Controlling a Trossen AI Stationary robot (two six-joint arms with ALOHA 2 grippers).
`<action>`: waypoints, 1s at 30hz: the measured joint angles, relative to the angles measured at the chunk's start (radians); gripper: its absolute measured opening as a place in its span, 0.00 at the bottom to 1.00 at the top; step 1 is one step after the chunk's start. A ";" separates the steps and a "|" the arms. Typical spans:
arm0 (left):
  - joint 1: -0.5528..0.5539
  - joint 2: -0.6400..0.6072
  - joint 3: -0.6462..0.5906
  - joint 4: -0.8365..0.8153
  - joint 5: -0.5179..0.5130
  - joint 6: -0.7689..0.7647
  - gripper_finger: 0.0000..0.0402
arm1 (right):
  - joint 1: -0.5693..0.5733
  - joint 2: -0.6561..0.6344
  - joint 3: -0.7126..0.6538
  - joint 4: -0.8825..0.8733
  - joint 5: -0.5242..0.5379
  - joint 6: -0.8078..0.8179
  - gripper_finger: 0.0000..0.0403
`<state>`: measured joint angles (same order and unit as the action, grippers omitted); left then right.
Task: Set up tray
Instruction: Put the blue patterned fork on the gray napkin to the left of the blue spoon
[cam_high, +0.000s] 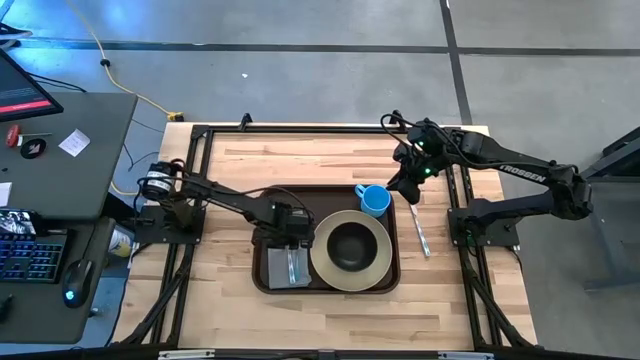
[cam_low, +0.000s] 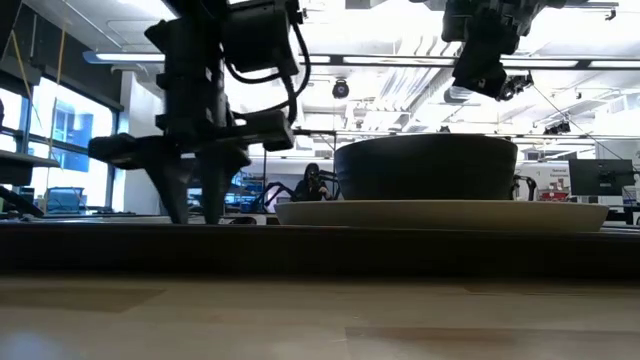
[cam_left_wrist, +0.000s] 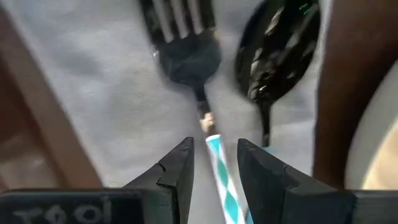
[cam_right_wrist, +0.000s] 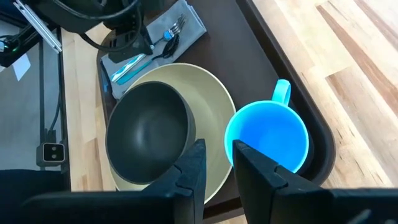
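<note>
Dark brown plastic fills the middle of the high view: the tray (cam_high: 392, 272) sits at the centre of the wooden table (cam_high: 240, 160), its long axis running left to right across the frame, rim up. On it lie a grey napkin (cam_high: 272, 272) at the left end, a beige plate (cam_high: 375, 262) with a dark bowl (cam_high: 350, 244) on it, and a blue mug (cam_high: 373, 200) at the upper right corner of the tray.

From overhead my left gripper (cam_high: 291, 243) hangs over the napkin, arm stretched in from the left edge and bent down at the wrist. My left wrist view shows what lies under it: a fork (cam_left_wrist: 186, 46) and a spoon (cam_left_wrist: 277, 43) on the napkin, with the fork's blue-and-white striped handle (cam_left_wrist: 219, 171) running between my two fingers (cam_left_wrist: 177, 171). They stand apart on either side of the handle, released, not clenched on it.

My right gripper (cam_high: 405, 187) hovers just beside the mug, arm reaching in from the right edge. Its wrist view looks down on the mug's open mouth; the fingers (cam_right_wrist: 194, 168) have a narrow gap and hold nothing. A knife (cam_high: 420, 232) lies on bare wood right of the tray.

At table height, the low view shows the tray's rim as a dark band, with the bowl rising above the plate.
</note>
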<state>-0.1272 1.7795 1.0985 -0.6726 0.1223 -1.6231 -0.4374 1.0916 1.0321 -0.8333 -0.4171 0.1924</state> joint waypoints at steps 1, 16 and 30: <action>0.000 0.002 0.001 0.002 -0.001 0.001 0.39 | 0.000 0.000 0.000 -0.002 -0.001 0.001 0.18; 0.001 0.002 0.000 -0.027 -0.019 0.074 0.39 | 0.000 0.000 0.000 -0.005 -0.001 0.008 0.18; 0.003 0.002 0.000 -0.036 -0.019 0.127 0.39 | 0.000 0.000 0.000 -0.005 -0.001 0.008 0.18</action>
<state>-0.1246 1.7813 1.0988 -0.7082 0.1036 -1.4963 -0.4374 1.0916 1.0321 -0.8379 -0.4179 0.2008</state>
